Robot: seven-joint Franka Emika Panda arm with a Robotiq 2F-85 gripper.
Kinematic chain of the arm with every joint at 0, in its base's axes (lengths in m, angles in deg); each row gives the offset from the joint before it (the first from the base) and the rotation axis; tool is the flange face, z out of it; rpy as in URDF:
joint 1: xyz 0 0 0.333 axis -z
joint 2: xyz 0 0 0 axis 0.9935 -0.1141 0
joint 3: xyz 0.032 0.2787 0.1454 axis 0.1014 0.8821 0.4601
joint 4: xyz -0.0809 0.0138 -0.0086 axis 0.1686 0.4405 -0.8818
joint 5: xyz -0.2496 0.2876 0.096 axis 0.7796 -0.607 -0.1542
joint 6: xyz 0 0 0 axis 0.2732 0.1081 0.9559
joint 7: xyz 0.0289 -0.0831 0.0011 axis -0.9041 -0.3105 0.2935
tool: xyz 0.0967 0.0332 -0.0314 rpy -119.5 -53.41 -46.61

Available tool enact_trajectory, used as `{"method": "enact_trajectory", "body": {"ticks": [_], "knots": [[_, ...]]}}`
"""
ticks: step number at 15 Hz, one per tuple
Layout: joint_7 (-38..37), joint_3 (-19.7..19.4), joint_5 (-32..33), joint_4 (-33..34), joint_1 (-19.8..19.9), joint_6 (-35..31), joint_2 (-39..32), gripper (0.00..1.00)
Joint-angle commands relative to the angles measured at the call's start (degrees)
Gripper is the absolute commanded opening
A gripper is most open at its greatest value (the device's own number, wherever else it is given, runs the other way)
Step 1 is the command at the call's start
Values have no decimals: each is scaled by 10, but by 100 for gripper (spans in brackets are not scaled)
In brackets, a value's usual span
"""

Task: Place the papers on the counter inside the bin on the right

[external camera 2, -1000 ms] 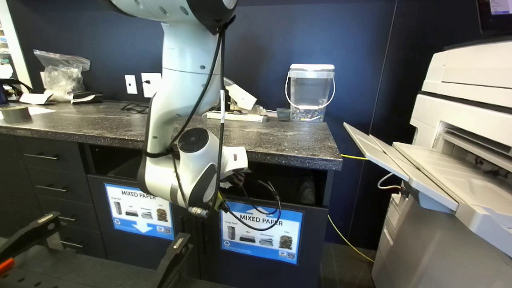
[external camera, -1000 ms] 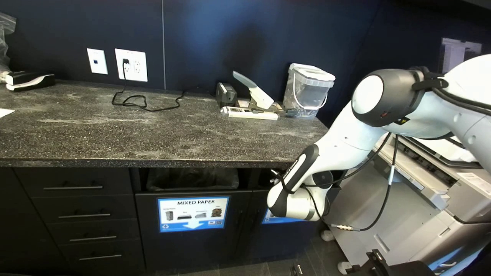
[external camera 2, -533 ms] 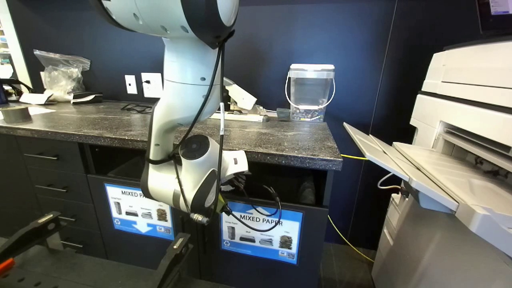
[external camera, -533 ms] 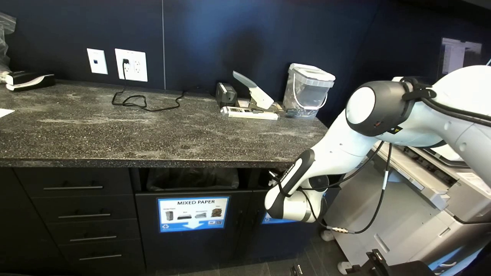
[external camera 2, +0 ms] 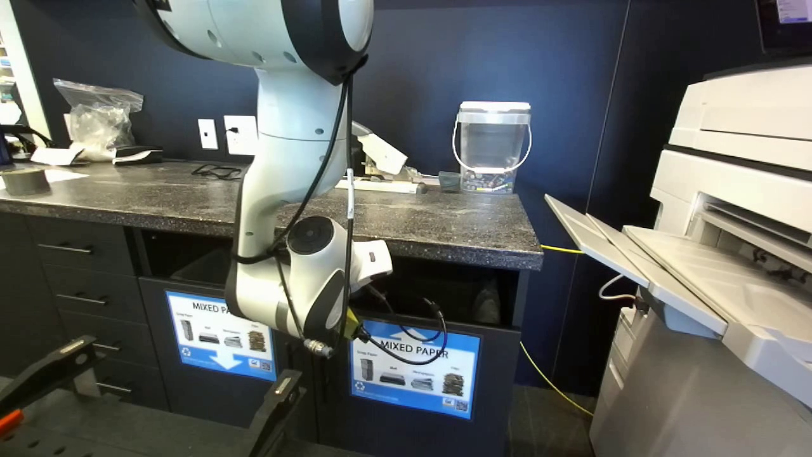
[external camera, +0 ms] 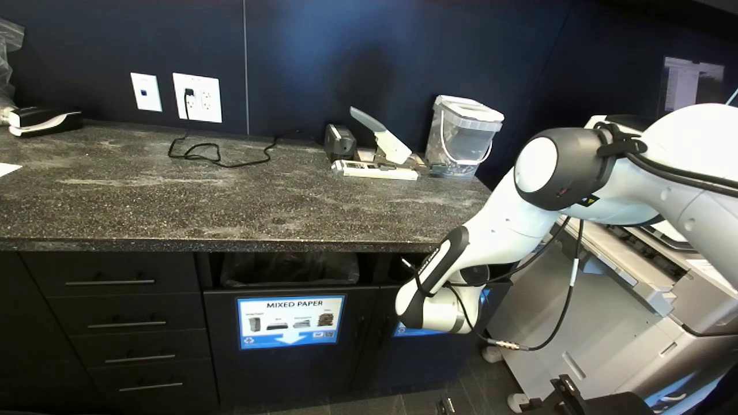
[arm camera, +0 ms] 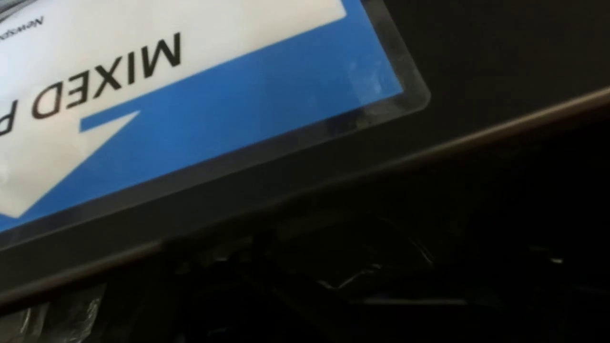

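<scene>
Down dips the arm (external camera: 513, 225)! Since a second ago the elbow (external camera: 576, 167) sits lower in both exterior views, and the wrist (external camera 2: 314, 273) has sunk a touch with it.

In an exterior view the counter (external camera: 248, 202) stretches wide, and the arm slants down past its front edge, presumably because the way in lies underneath and must be taken from the front. And there, right at the left border, the paper (external camera: 8, 168)! One white corner, thin, flat, clean-edged, the rest cut off.

In an exterior view the bin (external camera 2: 453, 292), the right-hand one, gapes below the counter's lip. The wrist is tilted with its white end block (external camera 2: 372, 259) toward that slot, angled, I'd judge, for a drop inside. The gripper hides behind it. Well apart, at the counter's far end, what looks like the same paper lies flat and bright, partly behind a grey roll (external camera 2: 25, 182).

Wrist view now: the label (arm camera: 267, 105) stands upside down, blue and white, the bin's edge running slantwise beneath. Then gloom: crinkled film (arm camera: 81, 309), a pale sliver (arm camera: 410, 301), paper or not, no saying. The gripper is lost in that dark; released, clenched or grasping something, I can't tell!
</scene>
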Motion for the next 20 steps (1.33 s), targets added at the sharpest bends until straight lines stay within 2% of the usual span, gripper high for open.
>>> {"method": "enact_trajectory", "body": {"ticks": [1,8,12,16,20], "knots": [[23,-16,0,-1,-11,17,6,100],[75,-51,4,-124,-25,-62,73,100],[117,-74,19,-246,-38,-88,148,100],[123,-71,143,-359,-9,-50,244,100],[139,-79,211,-461,4,13,362,100]]}}
